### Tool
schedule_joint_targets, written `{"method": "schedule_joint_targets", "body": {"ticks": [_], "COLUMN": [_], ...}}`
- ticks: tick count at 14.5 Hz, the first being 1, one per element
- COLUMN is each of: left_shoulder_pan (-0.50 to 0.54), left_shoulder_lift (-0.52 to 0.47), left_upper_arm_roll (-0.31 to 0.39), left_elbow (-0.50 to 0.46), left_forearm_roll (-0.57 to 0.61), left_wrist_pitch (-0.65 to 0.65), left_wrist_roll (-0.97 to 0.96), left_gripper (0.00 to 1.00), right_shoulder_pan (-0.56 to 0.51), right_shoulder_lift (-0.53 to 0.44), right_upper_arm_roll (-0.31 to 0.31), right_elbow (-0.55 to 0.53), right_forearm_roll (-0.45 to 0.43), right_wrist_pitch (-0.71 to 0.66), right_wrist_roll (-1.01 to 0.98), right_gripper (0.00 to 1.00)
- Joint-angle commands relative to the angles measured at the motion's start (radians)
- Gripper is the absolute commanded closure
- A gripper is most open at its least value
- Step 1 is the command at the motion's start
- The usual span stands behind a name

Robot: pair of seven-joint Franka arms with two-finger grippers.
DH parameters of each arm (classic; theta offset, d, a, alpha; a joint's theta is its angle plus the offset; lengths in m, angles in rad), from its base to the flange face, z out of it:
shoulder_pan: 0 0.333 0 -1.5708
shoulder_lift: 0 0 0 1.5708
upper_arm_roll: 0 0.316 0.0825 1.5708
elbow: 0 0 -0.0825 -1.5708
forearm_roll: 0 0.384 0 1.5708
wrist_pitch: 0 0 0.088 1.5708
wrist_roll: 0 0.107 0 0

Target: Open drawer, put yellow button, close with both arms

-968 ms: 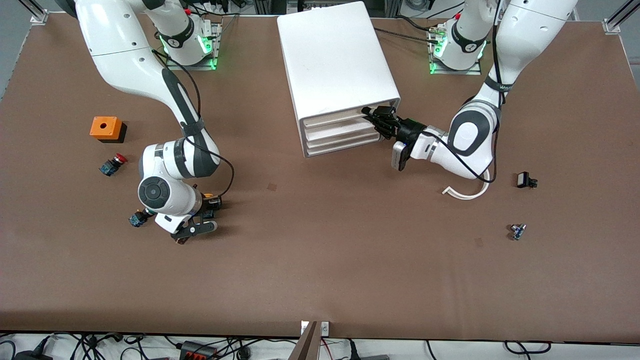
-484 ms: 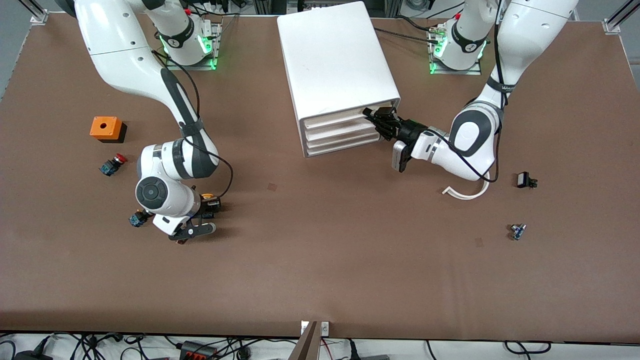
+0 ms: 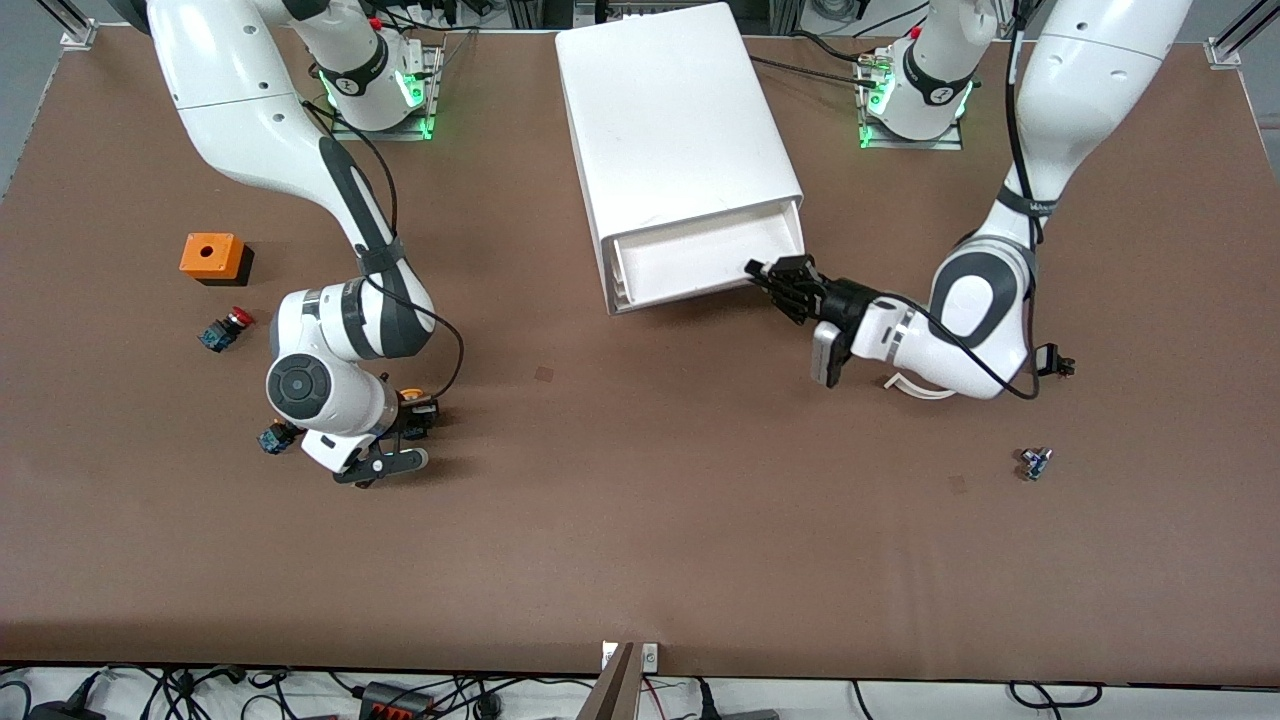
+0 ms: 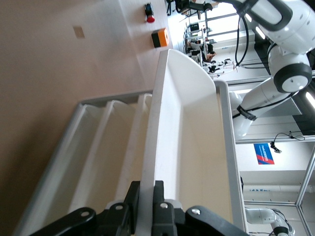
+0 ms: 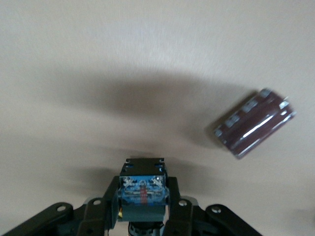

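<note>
While the left gripper [image 3: 762,271] is pinching the front lip of the drawer [image 3: 700,262], which is standing pulled partway out of the one white cabinet [image 3: 670,120] above three shut drawers, the right gripper [image 3: 405,425] is clamping the yellow button [image 3: 410,397] between its jaws, down at the table [image 3: 640,520]. Three push-buttons are showing: yellow between the jaws, red [image 3: 225,328] and a dark-capped one [image 3: 272,438] lying apart from them. One orange box [image 3: 211,257] is sitting near the red button.

No legible text or labels anywhere.
</note>
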Motion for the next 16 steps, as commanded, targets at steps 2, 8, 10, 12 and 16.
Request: {"method": "schedule_joint_targets", "body": {"ticks": [2, 8, 10, 12, 16], "left_shoulder_pan": [0.020, 0.063, 0.062, 0.062, 0.049], "left_shoulder_lift": [0.098, 0.020, -0.026, -0.040, -0.064], "left_upper_arm_roll": [0.008, 0.013, 0.015, 0.015, 0.001], "left_elbow": [0.138, 0.176, 0.236, 0.311, 0.386], "left_forearm_roll": [0.064, 0.115, 0.210, 0.372, 0.726], "left_wrist_pitch": [0.001, -0.083, -0.118, -0.155, -0.157], "left_wrist_roll": [-0.037, -0.249, -0.433, -0.616, -0.799], "left_gripper": [0.93, 0.00, 0.00, 0.00, 0.00], "right_shoulder_pan": [0.004, 0.024, 0.035, 0.051, 0.145], "right_shoulder_lift": [-0.051, -0.084, -0.085, -0.112, -0.128], "right_upper_arm_roll": [0.000, 0.030, 0.063, 0.112, 0.158], "right_elbow": [0.046, 0.416, 0.515, 0.518, 0.520], "right_forearm_roll": [-0.001, 0.013, 0.014, 0.013, 0.013], "right_wrist_pitch": [-0.045, -0.442, -0.505, -0.492, -0.352], "right_wrist_roll": [-0.014, -0.016, -0.011, 0.000, 0.085], "right_gripper": [0.98, 1.00, 1.00, 1.00, 1.00]}}
